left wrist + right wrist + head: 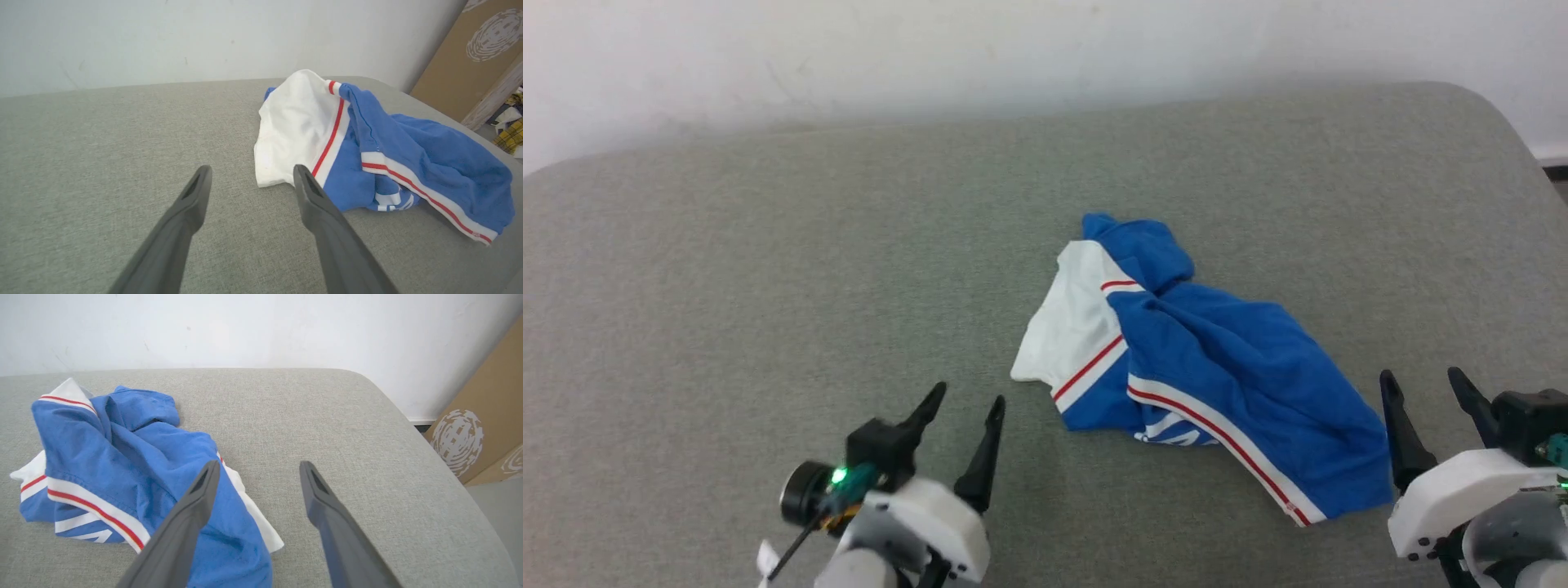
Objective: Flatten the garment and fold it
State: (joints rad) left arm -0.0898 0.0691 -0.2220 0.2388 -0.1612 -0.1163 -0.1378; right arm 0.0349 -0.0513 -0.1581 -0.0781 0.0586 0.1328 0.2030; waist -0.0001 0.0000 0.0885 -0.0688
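The garment (1225, 367) is seen crumpled in a heap on the grey padded surface (768, 278), right of centre. Royal-blue cloth is bunched beside a white sleeve at its 9 o'clock and crossed by red-and-white stripes. The left gripper (969, 393) is seen at its 8 o'clock and the right gripper (1419, 374) at 4 o'clock, both with fingers spread.

**Both end effectors parted and empty**

The left end effector (970, 393) sits at the lower left of the head view, its two dark fingers spread and pointing up the frame. The right end effector (1419, 374) sits at the lower right edge, fingers likewise apart, gripping nothing.
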